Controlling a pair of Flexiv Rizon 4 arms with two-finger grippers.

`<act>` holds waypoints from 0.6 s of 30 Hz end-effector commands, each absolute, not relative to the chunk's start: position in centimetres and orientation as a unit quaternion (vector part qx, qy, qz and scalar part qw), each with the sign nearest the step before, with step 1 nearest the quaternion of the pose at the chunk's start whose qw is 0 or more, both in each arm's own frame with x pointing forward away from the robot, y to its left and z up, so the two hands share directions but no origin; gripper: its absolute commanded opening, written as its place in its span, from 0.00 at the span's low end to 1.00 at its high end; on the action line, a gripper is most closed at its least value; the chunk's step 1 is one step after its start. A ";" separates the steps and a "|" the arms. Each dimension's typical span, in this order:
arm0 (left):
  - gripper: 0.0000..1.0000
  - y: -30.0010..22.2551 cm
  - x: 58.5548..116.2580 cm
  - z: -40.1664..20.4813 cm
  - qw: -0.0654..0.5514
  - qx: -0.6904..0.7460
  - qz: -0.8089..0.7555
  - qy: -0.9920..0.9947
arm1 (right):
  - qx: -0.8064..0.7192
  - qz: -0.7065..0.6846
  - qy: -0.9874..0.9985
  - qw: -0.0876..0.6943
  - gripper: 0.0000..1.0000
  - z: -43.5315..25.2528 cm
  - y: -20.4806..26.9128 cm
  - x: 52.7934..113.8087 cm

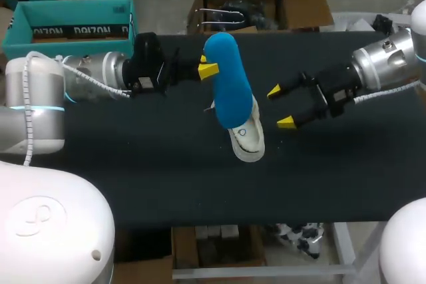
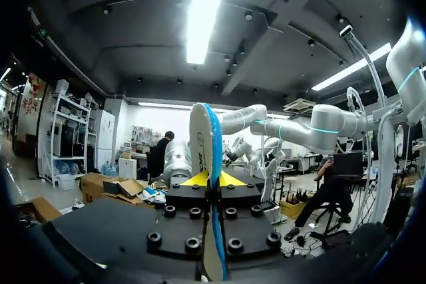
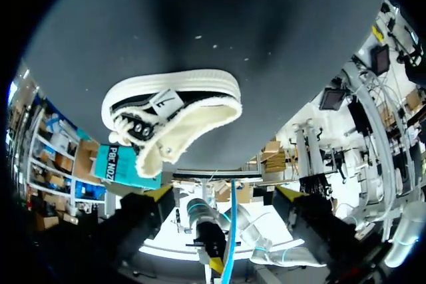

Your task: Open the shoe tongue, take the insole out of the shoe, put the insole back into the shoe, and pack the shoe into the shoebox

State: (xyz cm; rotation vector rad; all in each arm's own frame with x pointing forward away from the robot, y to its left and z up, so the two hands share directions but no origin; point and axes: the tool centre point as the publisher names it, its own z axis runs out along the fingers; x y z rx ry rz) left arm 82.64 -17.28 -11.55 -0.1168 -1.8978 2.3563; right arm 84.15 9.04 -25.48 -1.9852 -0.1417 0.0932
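Blue insole (image 2: 208, 157) pinched upright in left gripper (image 1: 206, 66), over the shoe (image 1: 247, 139).
Both yellow tips press its faces; its lower end hangs in the air, well above the shoe. Shoe sits on the black table (image 1: 133, 164). Right gripper (image 1: 280, 106) hangs just beside the insole, fingers spread wide, holding nothing. Teal shoebox (image 1: 73, 24) stands behind the left arm, well apart.

Held between the left gripper's (image 1: 206, 66) fingers, the insole (image 1: 228, 81) covered most of the shoe (image 1: 247, 139) — only its pale end showed past it.
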 end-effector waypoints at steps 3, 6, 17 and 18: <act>0.00 -18.6 83.4 -14.7 0.049 -0.061 0.793 -0.604 | -0.832 0.050 -0.042 0.551 1.00 -25.8 9.5 83.9; 0.00 -19.1 83.3 -15.3 0.033 -0.085 0.787 -0.611 | -0.827 0.042 -0.042 0.559 1.00 -25.9 10.0 84.0; 0.00 -20.6 83.5 -16.4 -0.012 -0.168 0.758 -0.631 | -0.806 0.032 -0.055 0.589 0.95 -27.2 11.9 84.9; 0.00 -20.7 83.6 -16.4 -0.012 -0.172 0.757 -0.630 | -0.805 0.031 -0.055 0.590 0.90 -27.4 12.0 85.0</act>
